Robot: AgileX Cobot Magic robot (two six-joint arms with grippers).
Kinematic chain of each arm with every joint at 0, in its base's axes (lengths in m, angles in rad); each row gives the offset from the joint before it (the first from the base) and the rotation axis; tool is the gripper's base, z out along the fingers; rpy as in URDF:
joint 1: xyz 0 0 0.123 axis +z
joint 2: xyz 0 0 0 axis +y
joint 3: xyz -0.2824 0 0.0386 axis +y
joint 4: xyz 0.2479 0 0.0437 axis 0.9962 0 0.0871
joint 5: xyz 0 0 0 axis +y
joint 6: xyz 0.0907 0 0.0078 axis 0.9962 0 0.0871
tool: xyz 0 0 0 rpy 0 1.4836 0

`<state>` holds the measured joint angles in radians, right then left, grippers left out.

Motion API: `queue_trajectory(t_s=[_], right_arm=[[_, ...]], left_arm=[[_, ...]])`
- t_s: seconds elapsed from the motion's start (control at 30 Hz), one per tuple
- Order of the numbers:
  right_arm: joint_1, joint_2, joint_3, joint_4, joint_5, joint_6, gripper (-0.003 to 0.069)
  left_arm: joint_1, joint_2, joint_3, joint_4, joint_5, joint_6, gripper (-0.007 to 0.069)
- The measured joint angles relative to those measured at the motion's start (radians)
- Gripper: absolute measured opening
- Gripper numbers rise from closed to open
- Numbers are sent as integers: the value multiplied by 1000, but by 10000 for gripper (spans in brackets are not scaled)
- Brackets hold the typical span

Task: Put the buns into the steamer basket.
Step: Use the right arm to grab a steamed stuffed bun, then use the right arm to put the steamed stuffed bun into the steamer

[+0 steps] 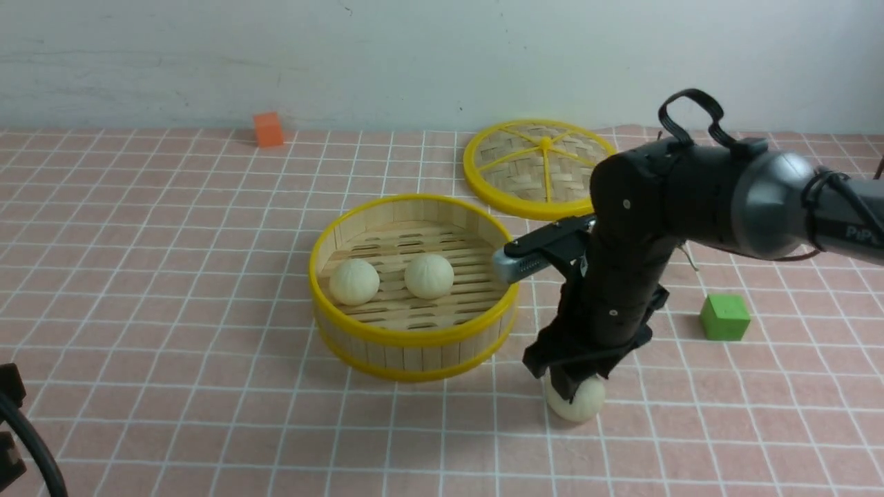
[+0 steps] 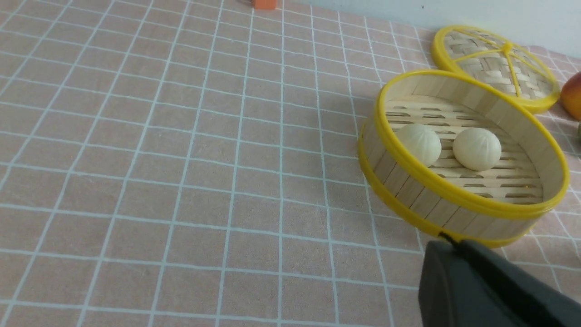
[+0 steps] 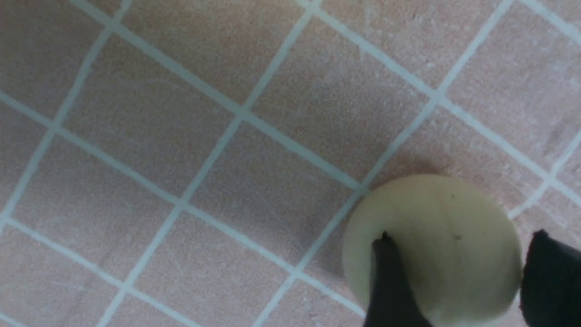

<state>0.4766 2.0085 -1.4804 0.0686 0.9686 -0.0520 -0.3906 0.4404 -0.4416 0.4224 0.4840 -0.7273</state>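
Leftmost, at the near edge of the front view, only a dark cable (image 1: 27,442) of the left arm shows. The left jaws are clenched. The left wrist view catches one dark finger (image 2: 481,290) of them above the pink checked desk (image 1: 173,310), near the outer wall of the steamer basket (image 2: 408,190). An orange cube (image 1: 268,129) stands far back, by the wall.

Centre: the steamer basket (image 1: 414,355) stands upright on the desk. It holds a first bun (image 1: 354,281) and a second bun (image 1: 429,276), side by side on the slatted floor, close but apart. Behind it and to the right, the woven lid (image 1: 532,166) lies flat, just beside the basket's far rim. In the left wrist view an orange-red fruit (image 2: 573,95) shows at the picture's edge, next to the lid.

Right of the basket, the right arm (image 1: 621,276) reaches down to the third bun (image 1: 577,408). This bun lies on the desk outside the basket, near its front right wall. The right jaws stand astride it. In the right wrist view one finger (image 3: 390,281) overlaps the side of the third bun (image 3: 440,227) and the other finger (image 3: 549,277) stands at its opposite edge, so the bun sits between them. Whether they press it cannot be told.

Farthest right, a green cube (image 1: 724,317) stands alone, well apart from the third bun.
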Motion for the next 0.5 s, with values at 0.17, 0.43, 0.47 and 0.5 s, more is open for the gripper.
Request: queue_trajectory(t_s=[0.17,0.43,0.47,0.5], right_arm=[[3,5,-13,0,15,-11,112],[3,3,-255,4,112,-56,18],[5,4,-309,15,88,-59,18],[6,8,-353,25,61,-65,18]], left_arm=[[0,0,0,0,0,0,-11],[0,0,0,4,0,0,-11],[0,0,0,4,-1,0,-12],[0,0,0,5,-5,0,-12]])
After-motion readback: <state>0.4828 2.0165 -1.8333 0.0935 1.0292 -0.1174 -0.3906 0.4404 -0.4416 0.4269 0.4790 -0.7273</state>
